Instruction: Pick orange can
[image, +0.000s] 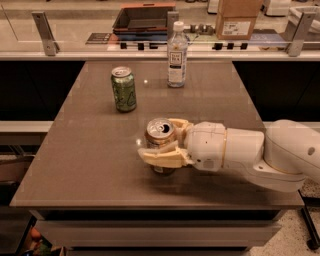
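The orange can (160, 131) stands upright on the brown table (90, 165), near its front middle, its silver pull-tab top showing. My gripper (159, 140) reaches in from the right on a white arm. One finger (160, 156) crosses the front of the can and the other lies behind it, so the jaws stand closed against its sides. The can's base still rests on the table.
A green can (123, 89) stands at the back left of the table. A clear plastic bottle (177, 55) stands at the back middle. Behind the table runs a counter with a dark tray (142, 17) and a cardboard box (239, 17).
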